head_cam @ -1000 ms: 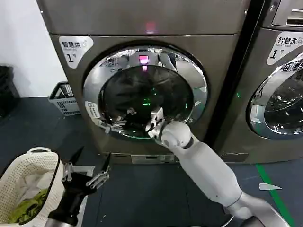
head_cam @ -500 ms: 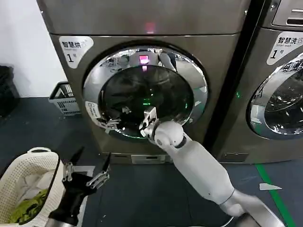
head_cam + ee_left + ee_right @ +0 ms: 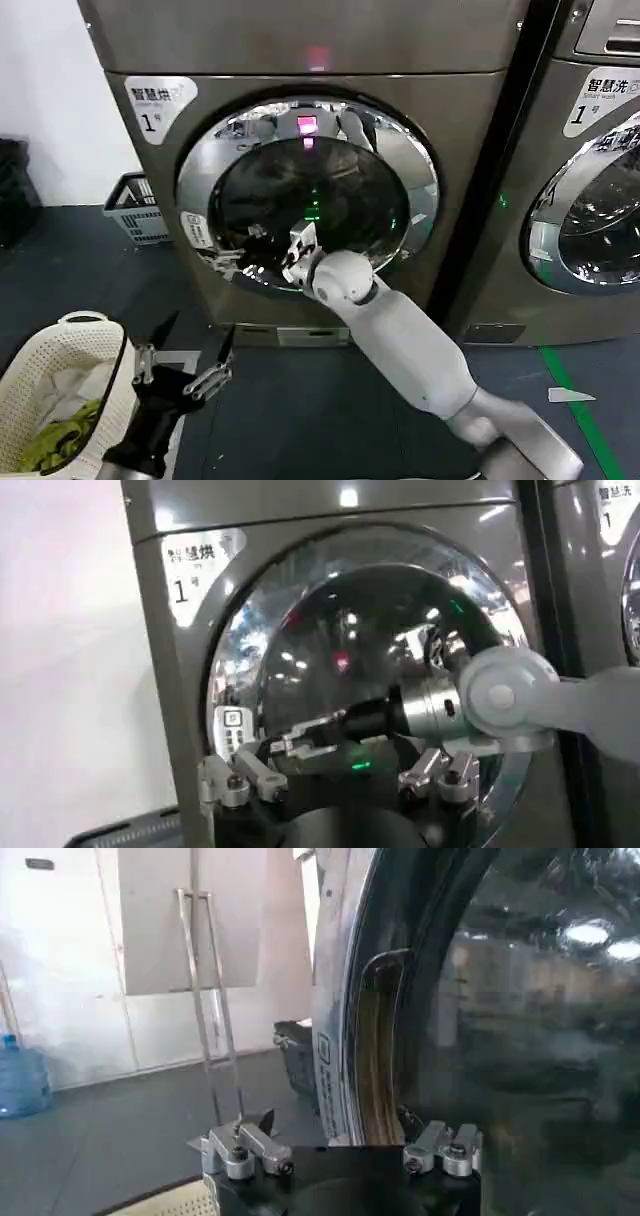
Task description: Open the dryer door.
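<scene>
At the far left stands a white laundry basket [image 3: 55, 385] with cloth in it. Just beside it the left gripper [image 3: 183, 352] hangs low over the dark floor, jaws spread and holding nothing, well apart from the machine. The dryer door [image 3: 400, 160] sits shut in the front of the machine marked "1". The right gripper [image 3: 262, 262] is at the door's lower left, jaws released, one finger toward the glass and one outside the chrome rim near the handle recess [image 3: 378, 1048].
</scene>
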Action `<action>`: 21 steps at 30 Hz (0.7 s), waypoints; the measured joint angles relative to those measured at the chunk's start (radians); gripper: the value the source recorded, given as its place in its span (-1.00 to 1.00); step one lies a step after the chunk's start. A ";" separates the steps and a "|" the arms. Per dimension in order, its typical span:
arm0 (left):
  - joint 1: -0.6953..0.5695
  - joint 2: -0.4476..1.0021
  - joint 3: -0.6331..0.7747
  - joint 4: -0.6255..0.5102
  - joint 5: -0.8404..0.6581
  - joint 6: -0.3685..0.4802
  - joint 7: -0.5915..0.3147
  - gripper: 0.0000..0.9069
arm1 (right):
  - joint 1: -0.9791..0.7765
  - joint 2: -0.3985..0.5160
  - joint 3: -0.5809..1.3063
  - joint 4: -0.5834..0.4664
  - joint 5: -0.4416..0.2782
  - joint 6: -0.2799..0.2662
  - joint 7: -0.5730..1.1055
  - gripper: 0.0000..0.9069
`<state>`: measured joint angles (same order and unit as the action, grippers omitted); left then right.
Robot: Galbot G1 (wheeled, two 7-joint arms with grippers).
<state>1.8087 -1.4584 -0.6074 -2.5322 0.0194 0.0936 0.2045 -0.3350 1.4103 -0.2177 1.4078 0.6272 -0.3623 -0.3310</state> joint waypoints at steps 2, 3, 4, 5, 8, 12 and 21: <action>0.000 0.000 0.000 -0.001 0.000 0.000 0.000 1.00 | 0.006 0.008 -0.004 -0.017 -0.008 0.009 -0.004 1.00; 0.000 0.000 0.000 -0.001 0.000 0.000 0.000 1.00 | 0.011 0.014 -0.006 -0.027 -0.010 0.011 -0.006 1.00; 0.000 0.000 0.000 -0.001 0.000 0.000 0.000 1.00 | 0.015 0.018 -0.007 -0.036 -0.012 0.012 -0.008 1.00; 0.000 0.000 0.000 -0.002 0.000 0.000 0.000 1.00 | 0.018 0.021 -0.008 -0.043 -0.013 0.012 -0.009 1.00; 0.000 0.000 -0.001 -0.004 0.000 0.000 0.000 1.00 | 0.030 0.031 -0.010 -0.066 -0.015 0.014 -0.012 1.00; -0.001 0.000 -0.001 -0.005 0.000 0.000 0.000 1.00 | 0.039 0.046 -0.010 -0.092 -0.017 0.014 -0.012 1.00; 0.000 0.000 -0.002 -0.007 -0.001 0.000 0.000 1.00 | 0.061 0.069 -0.015 -0.142 -0.025 0.014 -0.029 1.00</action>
<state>1.8085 -1.4583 -0.6092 -2.5388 0.0189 0.0935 0.2045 -0.2739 1.4790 -0.2326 1.2659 0.6025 -0.3486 -0.3600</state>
